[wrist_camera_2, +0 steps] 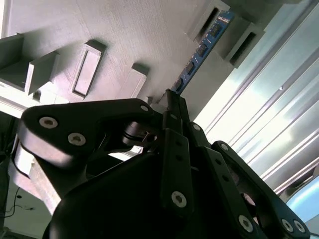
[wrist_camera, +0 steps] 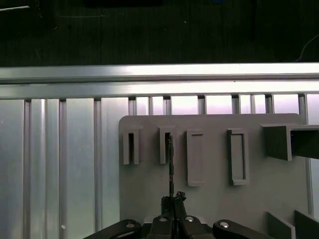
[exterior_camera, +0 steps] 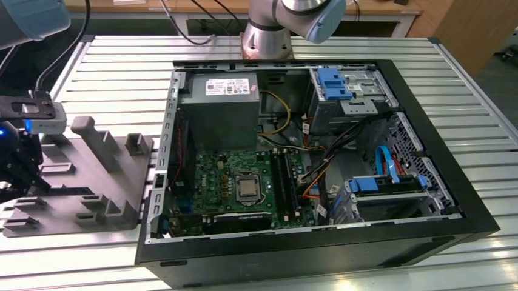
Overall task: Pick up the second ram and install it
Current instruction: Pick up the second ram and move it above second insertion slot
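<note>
The second ram (wrist_camera_2: 202, 47) is a thin blue-green stick with small black chips. It is held on edge above the grey holder (wrist_camera: 209, 199), and in the first wrist view the second ram (wrist_camera: 170, 164) shows edge-on. My gripper (wrist_camera: 173, 199) is shut on the stick's near end, and its black fingers (wrist_camera_2: 172, 107) meet at the board's edge. In the exterior view my gripper (exterior_camera: 20, 170) hangs over the grey holder (exterior_camera: 89, 182) at the exterior view's left, outside the computer case.
The open black computer case (exterior_camera: 453, 182) lies on the slatted metal table (exterior_camera: 121, 73). Inside it are the green motherboard (exterior_camera: 235, 176), long black memory slots (exterior_camera: 283, 182), a grey power-supply box (exterior_camera: 218, 109), cables and blue drive brackets. The arm's base (exterior_camera: 267, 36) stands behind the case.
</note>
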Robot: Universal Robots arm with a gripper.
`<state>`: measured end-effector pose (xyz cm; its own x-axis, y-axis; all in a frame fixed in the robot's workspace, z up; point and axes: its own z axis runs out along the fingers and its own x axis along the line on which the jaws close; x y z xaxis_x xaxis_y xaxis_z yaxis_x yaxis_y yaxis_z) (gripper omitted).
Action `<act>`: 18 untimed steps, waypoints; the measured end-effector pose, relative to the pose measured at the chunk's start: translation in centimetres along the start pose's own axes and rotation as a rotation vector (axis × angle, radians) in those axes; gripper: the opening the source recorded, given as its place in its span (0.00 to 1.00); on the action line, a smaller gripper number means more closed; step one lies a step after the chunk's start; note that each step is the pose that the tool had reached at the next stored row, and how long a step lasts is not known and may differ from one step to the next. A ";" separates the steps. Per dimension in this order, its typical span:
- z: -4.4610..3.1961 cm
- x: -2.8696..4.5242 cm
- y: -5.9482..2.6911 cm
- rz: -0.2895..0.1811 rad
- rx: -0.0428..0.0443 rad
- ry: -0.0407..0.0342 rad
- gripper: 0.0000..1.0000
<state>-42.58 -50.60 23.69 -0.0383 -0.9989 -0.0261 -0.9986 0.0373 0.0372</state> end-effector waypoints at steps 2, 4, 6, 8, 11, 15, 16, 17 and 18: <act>-0.37 -0.01 0.01 0.000 0.0001 -0.0001 0.12; -0.78 -0.02 0.03 0.000 0.0001 0.0000 0.12; -1.17 -0.03 0.04 0.000 0.0001 0.0000 0.12; -1.56 -0.04 0.06 0.000 0.0000 0.0000 0.12; -2.12 -0.06 0.08 0.000 0.0001 -0.0001 0.12; -3.03 -0.10 0.11 0.000 0.0001 -0.0001 0.12; -3.25 -0.10 0.12 0.000 0.0001 -0.0001 0.12; -3.47 -0.11 0.13 0.000 0.0001 -0.0001 0.12; -3.68 -0.12 0.14 0.000 0.0001 -0.0001 0.12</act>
<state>-42.58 -50.58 27.38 -0.0382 -0.9989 -0.0261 -0.9986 0.0372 0.0371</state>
